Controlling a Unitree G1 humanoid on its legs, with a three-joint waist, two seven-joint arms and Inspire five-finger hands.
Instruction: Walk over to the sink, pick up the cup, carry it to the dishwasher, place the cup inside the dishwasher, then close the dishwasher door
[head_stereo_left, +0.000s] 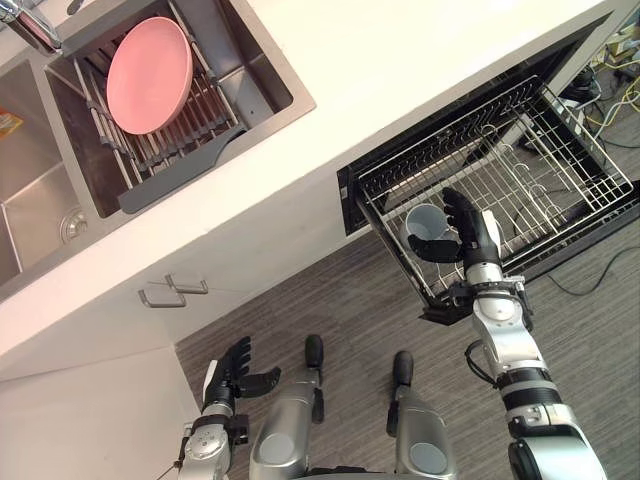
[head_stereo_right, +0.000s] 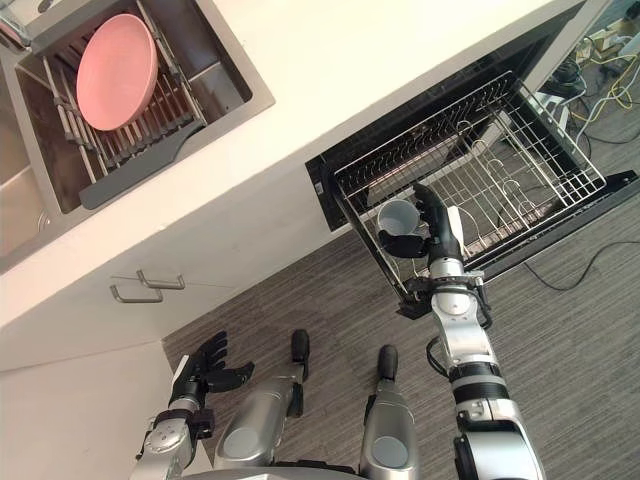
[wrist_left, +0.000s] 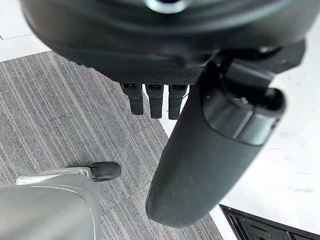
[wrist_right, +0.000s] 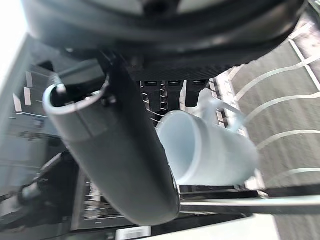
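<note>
The right hand (head_stereo_left: 472, 238) has its fingers and thumb spread beside the pale cup (head_stereo_left: 424, 221). It has let go of the cup, which is at the near left corner of the pulled-out dishwasher rack (head_stereo_left: 530, 185). Whether the base touches the wires is hard to tell. The cup looks light, rigid and smooth-walled, probably breakable and a little slippery. A wrap round the body therefore suits it better than a pinch at the rim, with a gentle set-down among the wires. The left hand (head_stereo_left: 236, 372) hangs low, well apart from the rack, fingers loosely spread and empty.
</note>
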